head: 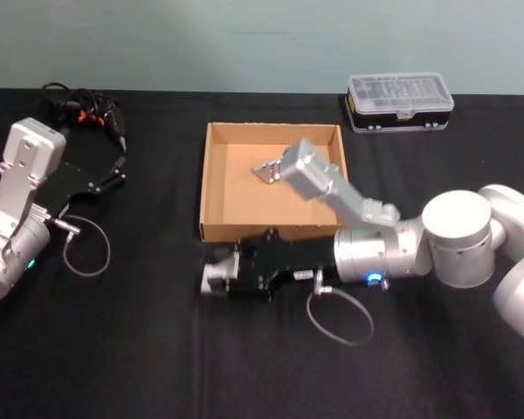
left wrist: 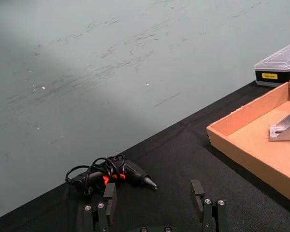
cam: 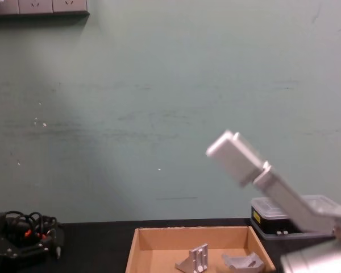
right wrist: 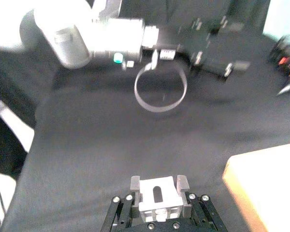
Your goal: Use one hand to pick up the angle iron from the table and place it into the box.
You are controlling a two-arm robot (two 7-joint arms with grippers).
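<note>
Right tool (head: 211, 279) clasping angle iron (right wrist: 157, 194), black table (head: 157, 349), teal wall (cam: 159, 85)

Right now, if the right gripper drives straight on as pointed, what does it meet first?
Probably the left arm's cable loop, past bare table; depth is unclear. The right gripper holds an angle iron.
</note>
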